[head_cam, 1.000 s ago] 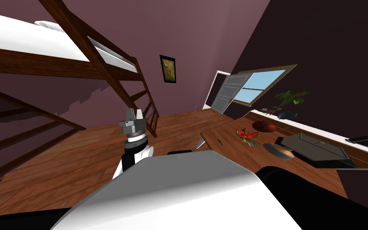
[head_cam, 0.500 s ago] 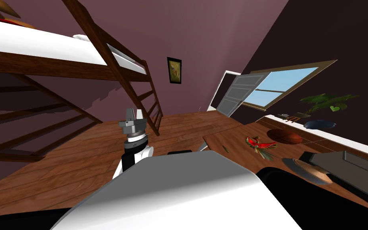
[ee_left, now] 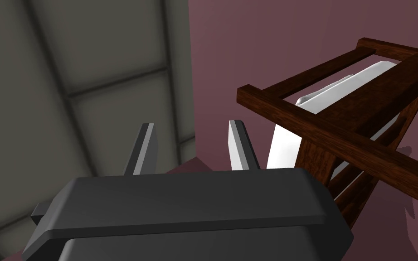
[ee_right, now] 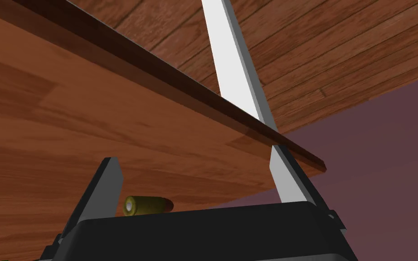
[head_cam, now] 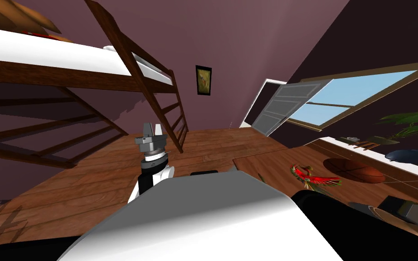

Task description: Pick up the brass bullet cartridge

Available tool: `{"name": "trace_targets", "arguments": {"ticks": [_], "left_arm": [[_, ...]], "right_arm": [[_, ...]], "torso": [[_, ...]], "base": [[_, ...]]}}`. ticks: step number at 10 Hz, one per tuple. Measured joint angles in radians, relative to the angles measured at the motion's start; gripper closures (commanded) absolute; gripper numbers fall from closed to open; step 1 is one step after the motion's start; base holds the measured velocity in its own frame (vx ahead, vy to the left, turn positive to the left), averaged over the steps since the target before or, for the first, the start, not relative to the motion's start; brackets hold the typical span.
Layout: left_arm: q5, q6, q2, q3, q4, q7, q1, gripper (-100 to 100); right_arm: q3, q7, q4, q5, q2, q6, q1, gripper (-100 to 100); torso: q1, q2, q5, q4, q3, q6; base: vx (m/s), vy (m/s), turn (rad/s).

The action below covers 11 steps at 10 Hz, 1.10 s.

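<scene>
The brass cartridge (ee_right: 148,205) lies on its side on the wooden table (ee_right: 67,136), near the table's edge. My right gripper (ee_right: 192,154) hangs open just above the tabletop. The cartridge rests low between its fingers, close to the finger (ee_right: 108,181) nearer it and touching neither. My left gripper (head_cam: 153,130) is raised upright over the floor, left of the table, open and holding nothing; its fingers (ee_left: 235,140) point up toward the bunk bed's frame.
On the table (head_cam: 271,161) lie a red bird figure (head_cam: 314,177) and a basketball (head_cam: 353,170), with dark flat things at the right edge. A wooden bunk bed with a ladder (head_cam: 158,104) stands left. A grey door (head_cam: 280,106) is open beyond the table.
My own view has swung: the table and its things slid right and nearer, and the bunk bed takes more of the left. The left arm holds the same pose.
</scene>
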Motion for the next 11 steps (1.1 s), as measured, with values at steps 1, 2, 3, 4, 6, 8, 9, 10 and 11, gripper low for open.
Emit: {"name": "trace_targets", "arguments": {"ticks": [1, 2, 3, 4, 6, 8, 9, 10, 11], "left_arm": [[0.000, 0.000, 0.000, 0.000, 0.000, 0.000, 0.000, 0], [0.000, 0.000, 0.000, 0.000, 0.000, 0.000, 0.000, 0], [0.000, 0.000, 0.000, 0.000, 0.000, 0.000, 0.000, 0], [0.000, 0.000, 0.000, 0.000, 0.000, 0.000, 0.000, 0], [0.000, 0.000, 0.000, 0.000, 0.000, 0.000, 0.000, 0], [0.000, 0.000, 0.000, 0.000, 0.000, 0.000, 0.000, 0], [0.000, 0.000, 0.000, 0.000, 0.000, 0.000, 0.000, 0], [0.000, 0.000, 0.000, 0.000, 0.000, 0.000, 0.000, 0], [0.000, 0.000, 0.000, 0.000, 0.000, 0.000, 0.000, 0]], "right_arm": [[0.001, 0.008, 0.015, 0.011, -0.015, 0.002, 0.010, -100], [-0.002, 0.019, 0.047, 0.021, -0.013, -0.007, 0.007, -100], [-0.004, 0.031, 0.084, 0.033, -0.022, -0.021, 0.008, -100], [-0.001, 0.047, 0.097, 0.051, -0.032, -0.018, 0.022, -100], [0.006, 0.063, 0.147, 0.071, -0.052, -0.018, 0.009, -100], [0.002, 0.085, 0.190, 0.094, -0.067, -0.033, 0.019, -100], [0.003, 0.097, 0.220, 0.106, -0.071, -0.042, 0.014, -100], [0.005, 0.105, 0.237, 0.117, -0.090, -0.047, 0.021, -100], [0.003, 0.120, 0.284, 0.131, -0.098, -0.065, 0.011, -100]], "torso": [[0.000, 0.000, 0.000, 0.000, 0.000, -0.001], [0.000, 0.000, 0.000, 0.000, 0.000, 0.000], [0.000, -0.001, 0.000, 0.000, 0.000, -0.001], [-0.001, -0.002, 0.000, 0.000, -0.001, -0.001], [-0.002, -0.002, 0.000, 0.000, -0.001, -0.001], [-0.002, -0.002, -0.001, 0.000, -0.001, 0.000], [0.000, -0.002, 0.000, 0.000, -0.001, 0.000], [-0.001, -0.003, 0.000, -0.001, -0.001, 0.000], [-0.002, -0.004, 0.000, -0.001, -0.002, 0.000]], "base": [[0.053, -0.047, 0.119], [0.064, -0.041, 0.222], [0.091, -0.059, 0.294], [0.076, -0.062, 0.090], [0.088, -0.078, 0.257], [0.072, -0.066, 0.103], [0.080, -0.058, 0.226], [0.103, -0.075, 0.232], [0.121, -0.098, 0.279]]}}
